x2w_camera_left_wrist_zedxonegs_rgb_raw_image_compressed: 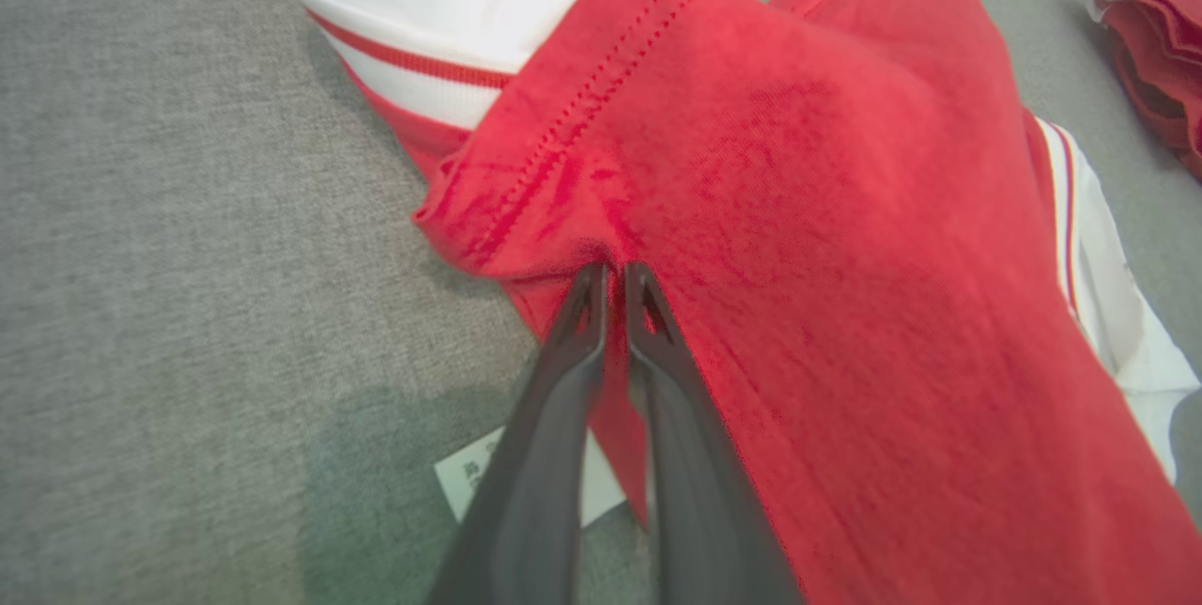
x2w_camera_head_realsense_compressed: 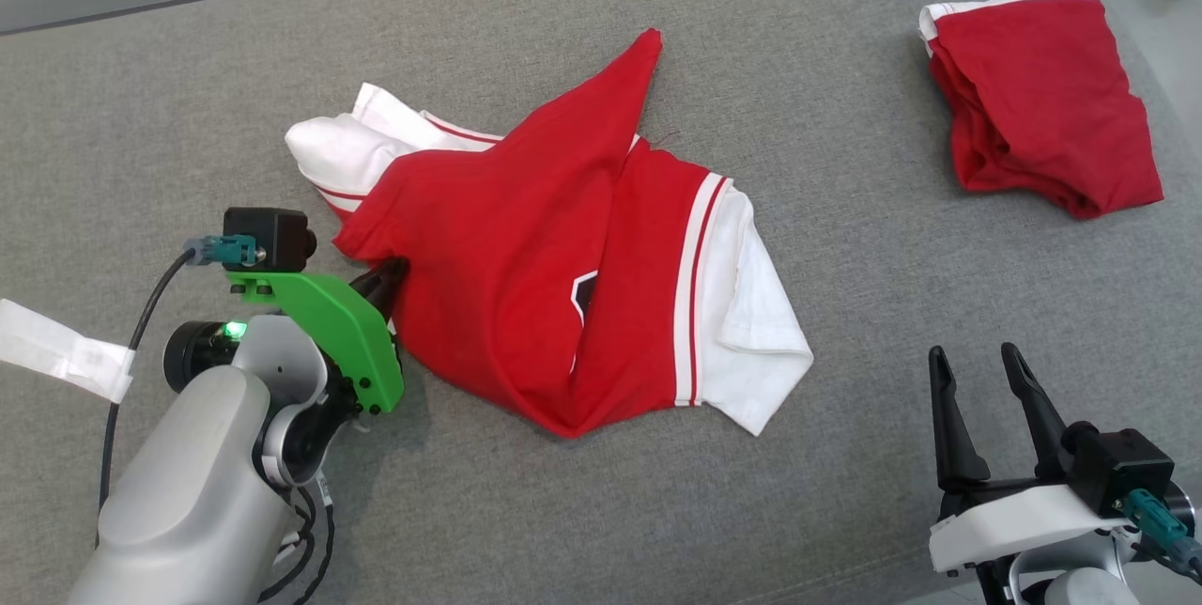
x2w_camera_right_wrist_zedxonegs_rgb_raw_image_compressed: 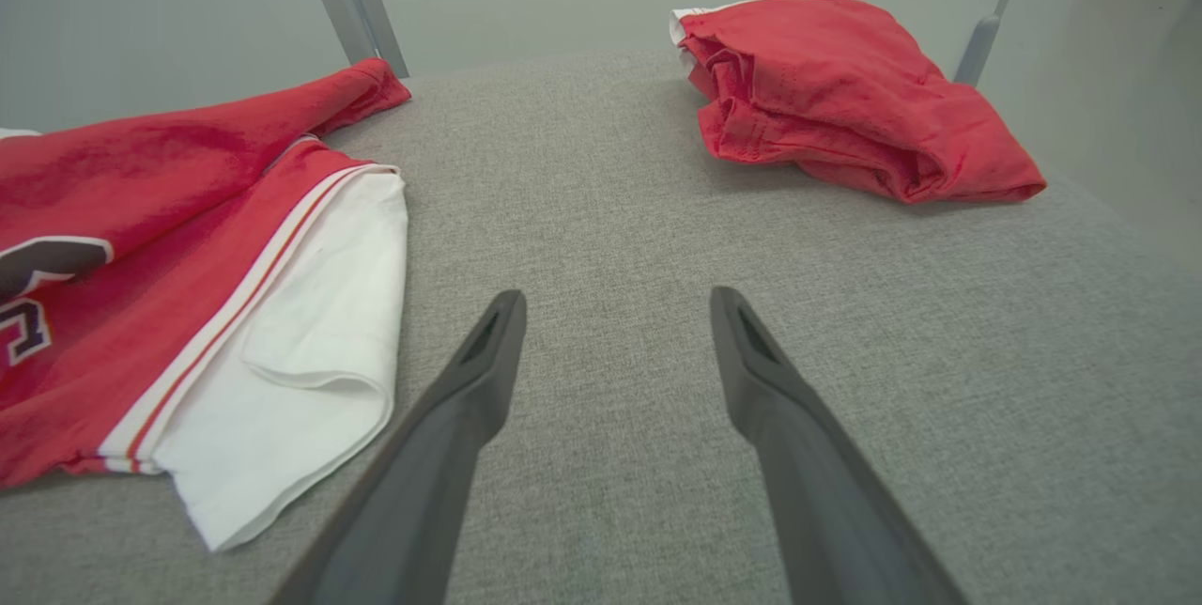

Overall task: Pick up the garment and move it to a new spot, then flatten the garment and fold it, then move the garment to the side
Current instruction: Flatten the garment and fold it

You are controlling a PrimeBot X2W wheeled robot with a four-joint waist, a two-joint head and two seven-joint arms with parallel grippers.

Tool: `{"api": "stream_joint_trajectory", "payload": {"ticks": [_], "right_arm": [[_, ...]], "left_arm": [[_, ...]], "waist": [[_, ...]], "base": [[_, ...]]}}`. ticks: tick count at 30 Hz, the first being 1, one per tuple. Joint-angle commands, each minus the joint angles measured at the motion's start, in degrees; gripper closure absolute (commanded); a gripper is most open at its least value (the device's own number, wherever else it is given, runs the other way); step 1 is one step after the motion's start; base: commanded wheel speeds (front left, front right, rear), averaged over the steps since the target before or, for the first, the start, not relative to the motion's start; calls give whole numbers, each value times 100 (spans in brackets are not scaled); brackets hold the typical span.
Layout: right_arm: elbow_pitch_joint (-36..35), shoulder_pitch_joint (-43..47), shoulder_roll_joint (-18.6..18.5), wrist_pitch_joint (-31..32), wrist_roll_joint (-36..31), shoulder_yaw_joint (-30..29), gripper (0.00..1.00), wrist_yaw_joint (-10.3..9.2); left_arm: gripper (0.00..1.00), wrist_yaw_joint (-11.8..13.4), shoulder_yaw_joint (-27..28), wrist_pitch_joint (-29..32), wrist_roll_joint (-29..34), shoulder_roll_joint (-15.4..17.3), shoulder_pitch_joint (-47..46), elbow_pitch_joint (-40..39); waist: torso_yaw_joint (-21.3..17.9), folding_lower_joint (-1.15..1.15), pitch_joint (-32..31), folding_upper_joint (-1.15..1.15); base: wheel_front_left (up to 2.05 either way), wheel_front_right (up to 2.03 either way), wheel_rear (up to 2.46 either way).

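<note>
Left gripper (x2w_camera_left_wrist_zedxonegs_rgb_raw_image_compressed: pixel 612 274) first: we pinch the red edge of the garment (x2w_camera_head_realsense_compressed: pixel 526 267), which lies crumpled mid-way on the grey surface (x2w_camera_head_realsense_compressed: pixel 845 239); our right gripper (x2w_camera_right_wrist_zedxonegs_rgb_raw_image_compressed: pixel 617 298) hovers nearby, fingers spread.

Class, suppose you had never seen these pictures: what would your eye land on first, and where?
First, the crumpled red and white jersey shirt in the middle of the grey fabric table, with the left gripper pinching its left red edge. Next, the folded red garment with a white edge at the far right, and the right gripper open at the near right.
</note>
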Motion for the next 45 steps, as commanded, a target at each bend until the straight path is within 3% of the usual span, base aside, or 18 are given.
{"api": "stream_joint_trajectory", "payload": {"ticks": [1,12,17,23,27,33,38,45], "right_arm": [[-6,-11,-15,-15,-29,3,0,-9],[13,8,-15,-15,-8,30,0,-9],[15,121,-16,-15,21,-7,0,-9],[12,256,-14,-15,39,-108,0,-9],[5,346,-14,-15,42,-132,0,-9],[5,344,-13,-15,-32,-96,0,-9],[3,299,-11,-15,-166,-109,0,-8],[28,255,-23,-15,-270,-166,0,-9]], "left_arm": [[100,-51,1,-65,-35,-21,-66,50],[100,-63,122,-414,-14,32,-160,55],[100,93,149,-735,233,257,90,-582],[100,506,253,-870,299,559,765,-1741],[100,1208,694,-1118,87,671,1726,-2661],[100,2028,1238,-1786,-284,196,3108,-3123],[100,2210,1209,-2205,-257,-183,3565,-2790],[100,2024,934,-2336,-311,-546,3474,-2137]], "waist": [[16,0,4,64],[53,0,-20,64],[79,0,-117,64],[231,0,-245,64],[422,0,-312,64],[867,0,-329,64],[1229,0,-380,64],[1488,0,-487,64]], "base": [[0,0,0],[0,0,0],[0,0,0],[0,0,0],[0,0,0],[0,0,0],[0,0,0],[0,0,0]]}}
